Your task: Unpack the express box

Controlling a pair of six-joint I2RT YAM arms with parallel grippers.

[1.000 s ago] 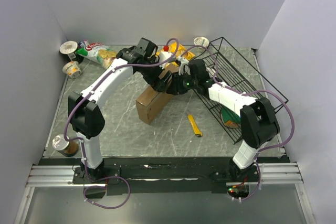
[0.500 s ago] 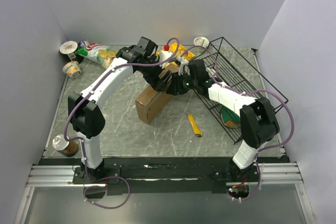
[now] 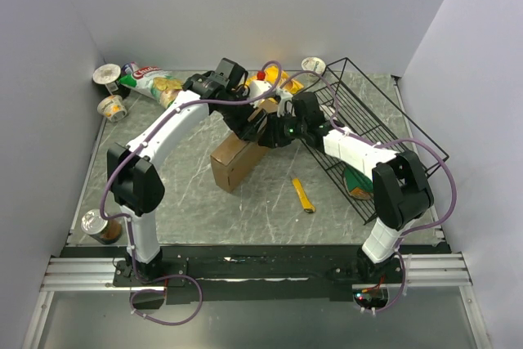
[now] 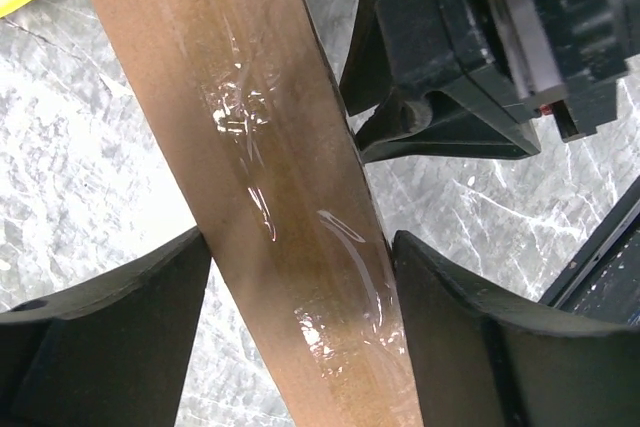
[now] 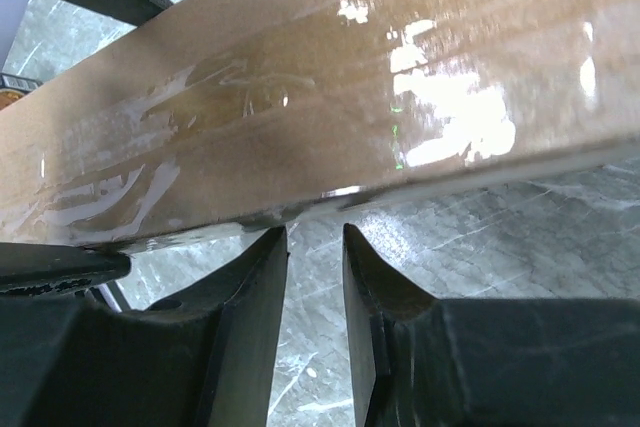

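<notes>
The express box (image 3: 235,158) is a flat brown cardboard mailer that stands on one long edge, tilted, in the middle of the table. My left gripper (image 3: 248,123) is closing across its far end. In the left wrist view the taped cardboard (image 4: 290,247) fills the gap and touches both fingers (image 4: 110,337). My right gripper (image 3: 270,133) is at the same end from the right. In the right wrist view its fingertips (image 5: 262,257) stand a narrow gap apart just under the box's lower edge (image 5: 330,97), with only table between them.
A black wire basket (image 3: 365,112) lies tipped at the right with a green packet (image 3: 358,182) inside. A yellow utility knife (image 3: 304,194) lies near the box. A chips bag (image 3: 151,79), two cups (image 3: 106,73) and a can (image 3: 101,226) are on the left. Yellow packets (image 3: 276,79) lie behind the grippers.
The left wrist has stayed in place. The box and the right arm have hardly moved.
</notes>
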